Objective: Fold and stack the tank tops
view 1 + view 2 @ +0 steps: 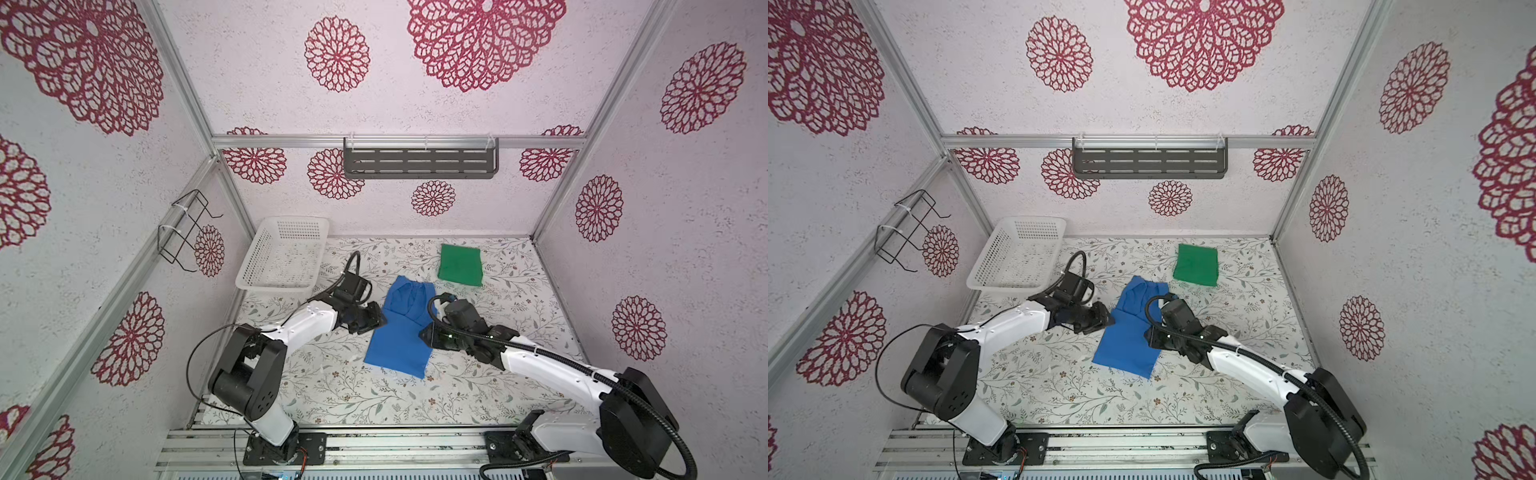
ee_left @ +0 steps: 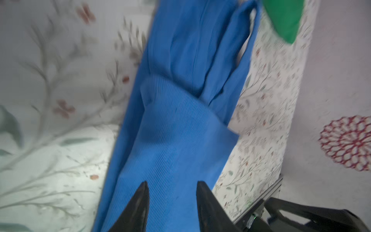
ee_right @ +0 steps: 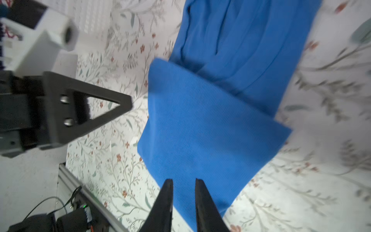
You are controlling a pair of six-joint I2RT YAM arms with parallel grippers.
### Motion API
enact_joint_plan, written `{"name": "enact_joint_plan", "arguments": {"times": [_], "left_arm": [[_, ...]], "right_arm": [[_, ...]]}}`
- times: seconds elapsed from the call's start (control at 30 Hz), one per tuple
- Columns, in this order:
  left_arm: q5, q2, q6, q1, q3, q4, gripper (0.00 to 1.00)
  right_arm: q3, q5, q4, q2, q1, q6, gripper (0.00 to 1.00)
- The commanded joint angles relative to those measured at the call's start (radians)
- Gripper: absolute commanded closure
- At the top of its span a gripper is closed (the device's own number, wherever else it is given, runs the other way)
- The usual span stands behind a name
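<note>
You have the blue tank top (image 1: 401,332) lying lengthwise at the centre of both top views, with one layer folded over its middle. The folded green tank top (image 1: 460,264) sits apart, up and right of it. Your left gripper (image 2: 171,182) hangs over blue fabric with its jaws parted, gripping nothing. Your right gripper (image 3: 183,179) shows a narrower gap, also not gripping.

So the blue top (image 1: 1129,336) is lying folded into a long strip mid-counter (image 1: 1059,386), with the left claw (image 1: 1105,319) at its left edge and the right claw (image 1: 1152,334) over its right edge. The green top (image 1: 1196,266) sits folded square further back, apart from it. The basket (image 1: 984,259) is in the back-left corner.
</note>
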Motion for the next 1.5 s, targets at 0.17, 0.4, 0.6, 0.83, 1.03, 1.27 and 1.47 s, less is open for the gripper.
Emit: {"name": "enact_joint_plan", "arguments": {"times": [0.17,0.4,0.6,0.83,1.03,1.27,1.47], "left_arm": [[-0.054,0.030,-0.156,-0.075,-0.175,0.126,0.60],[-0.104,-0.096,-0.260,-0.163,-0.342,0.110,0.61],[-0.156,-0.268,-0.358,-0.228,-0.435,0.049,0.61],[-0.243,-0.431,-0.338,-0.237,-0.307,-0.152,0.60],[-0.241,-0.304,-0.262,-0.226,-0.204,-0.128,0.59],[-0.199,-0.152,-0.244,-0.190,-0.192,-0.029,0.60],[-0.211,-0.207,-0.229,-0.124,-0.294,-0.055,0.60]], "right_arm": [[-0.091,0.020,0.211,0.138,0.135,0.193,0.79],[-0.228,0.083,0.094,0.059,0.142,0.242,0.78],[-0.272,0.098,-0.117,-0.162,0.122,0.215,0.76],[-0.148,0.077,-0.221,-0.256,0.085,0.163,0.75],[-0.099,0.012,-0.018,-0.069,0.134,0.174,0.75],[-0.121,-0.028,0.125,0.084,0.172,0.223,0.76],[-0.192,0.007,0.021,0.041,0.146,0.238,0.77]]}}
